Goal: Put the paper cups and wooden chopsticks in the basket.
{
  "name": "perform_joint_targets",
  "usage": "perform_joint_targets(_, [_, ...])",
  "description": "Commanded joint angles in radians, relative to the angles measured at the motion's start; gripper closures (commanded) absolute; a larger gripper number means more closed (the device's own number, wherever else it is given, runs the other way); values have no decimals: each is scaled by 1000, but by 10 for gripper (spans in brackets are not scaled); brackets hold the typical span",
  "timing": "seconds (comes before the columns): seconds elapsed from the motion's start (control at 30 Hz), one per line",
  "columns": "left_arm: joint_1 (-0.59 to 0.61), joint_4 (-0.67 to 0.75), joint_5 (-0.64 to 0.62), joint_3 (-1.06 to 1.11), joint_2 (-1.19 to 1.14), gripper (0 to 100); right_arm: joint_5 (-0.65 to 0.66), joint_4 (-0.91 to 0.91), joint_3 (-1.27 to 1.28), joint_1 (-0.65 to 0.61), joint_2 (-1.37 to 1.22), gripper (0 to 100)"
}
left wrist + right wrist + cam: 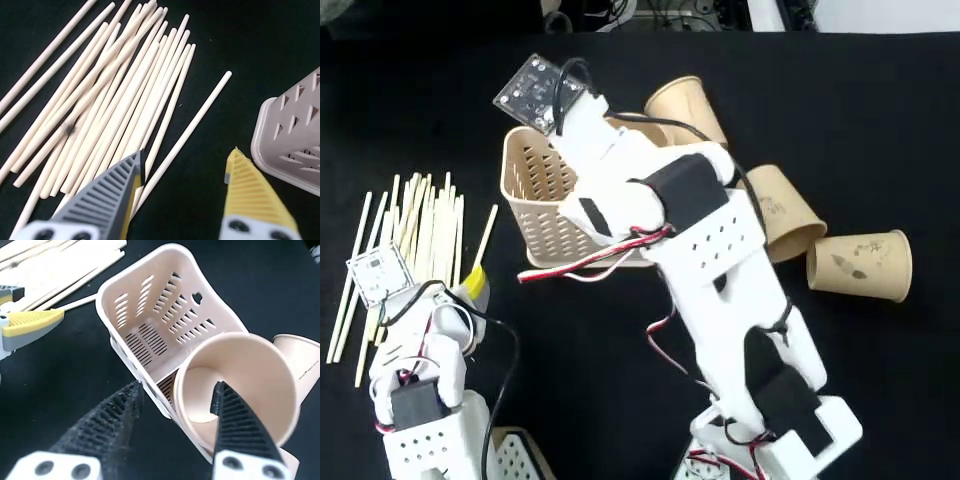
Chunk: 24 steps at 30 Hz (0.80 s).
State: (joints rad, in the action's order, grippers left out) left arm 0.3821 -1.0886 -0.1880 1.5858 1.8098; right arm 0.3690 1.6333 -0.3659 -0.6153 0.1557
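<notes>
The right gripper (177, 386) stands open. One of its black fingers is before the mouth of a tan paper cup (240, 375), which leans at the end wall of the beige perforated plastic basket (165, 315). Whether the cup sits fully inside cannot be told. If it rests only on the rim, a touch from the arm may tip it out onto the black tabletop (880, 120). The left gripper (186, 155) is also released, with its yellow and grey fingers on either side of one pale wooden chopstick (195, 120), just beside the heap of chopsticks (100, 100). This thin round stick may roll or slip when the fingers close on it.
</notes>
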Motion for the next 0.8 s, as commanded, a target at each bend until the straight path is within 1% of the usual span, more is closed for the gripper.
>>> perform_joint_targets(0.0, [-12, 20, 6, -7, 6, 734, 20, 61, -157, -9, 19, 765])
perform_joint_targets(0.07, [-12, 20, 6, -7, 6, 734, 29, 117, -249, -5, 39, 765])
perform_joint_targets(0.1, [-12, 20, 6, -7, 6, 734, 28, 132, -288, 17, 54, 765])
perform_joint_targets(0.2, [-12, 20, 6, -7, 6, 734, 15, 133, -323, 155, 127, 765])
perform_joint_targets(0.3, [-12, 20, 6, -7, 6, 734, 15, 133, -255, 376, 199, 765])
perform_joint_targets(0.47, [-12, 20, 6, -7, 6, 734, 40, 132, -2, 787, 271, 765])
perform_joint_targets(0.53, [-12, 20, 6, -7, 6, 734, 123, 118, 105, 922, 262, 765])
perform_joint_targets(0.6, [-12, 20, 6, -7, 6, 734, 198, 94, 206, 1028, 234, 766])
perform_joint_targets(0.77, [-12, 20, 6, -7, 6, 734, 387, 31, 338, 1206, 124, 766])
